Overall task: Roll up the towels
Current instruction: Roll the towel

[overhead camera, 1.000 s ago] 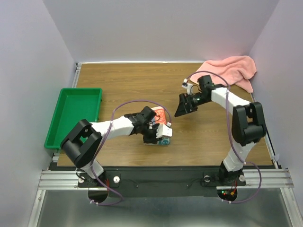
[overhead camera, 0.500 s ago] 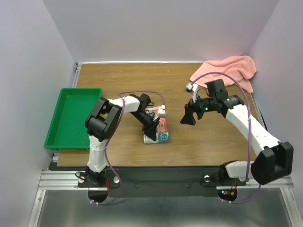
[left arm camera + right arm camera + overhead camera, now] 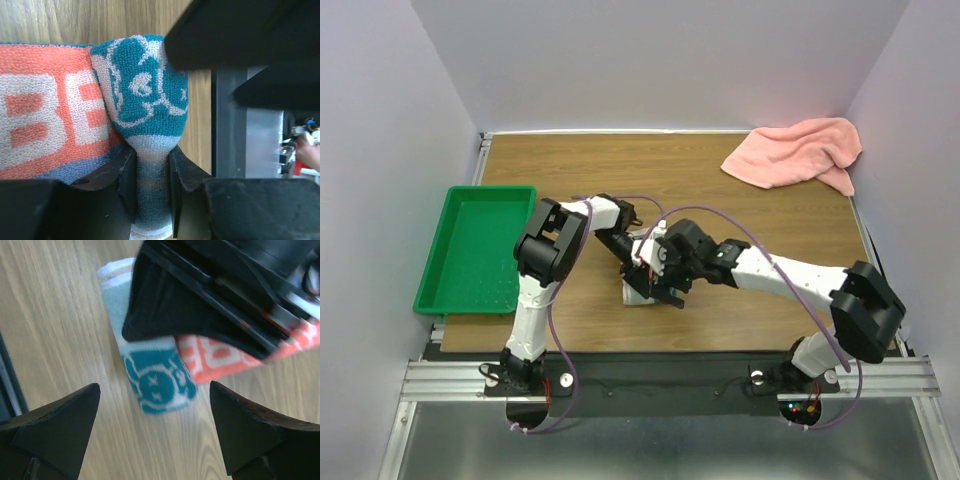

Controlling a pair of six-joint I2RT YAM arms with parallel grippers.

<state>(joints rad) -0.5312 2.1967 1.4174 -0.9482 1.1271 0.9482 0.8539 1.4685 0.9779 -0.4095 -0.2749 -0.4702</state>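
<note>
The small printed towel [image 3: 634,293], rolled up and patterned in teal, orange and white, lies on the wooden table near the front middle. My left gripper [image 3: 642,268] is shut on a pinched fold of it [image 3: 152,185]; the teal and orange parts [image 3: 140,95] bulge beyond the jaws. My right gripper [image 3: 670,290] is open right beside it, and its fingers [image 3: 55,430] straddle the air above the roll's teal end [image 3: 157,382]. The black left gripper [image 3: 200,305] covers the rest of the roll. The salmon-pink towel [image 3: 800,155] lies crumpled at the back right corner.
A green tray [image 3: 475,245] sits at the table's left edge. Both arms crowd together over the front middle of the table. Grey walls close in the left, back and right sides.
My right arm has moved in from just right of the printed towel and now hovers beside my left gripper. The left arm has folded in but stays on the towel.
</note>
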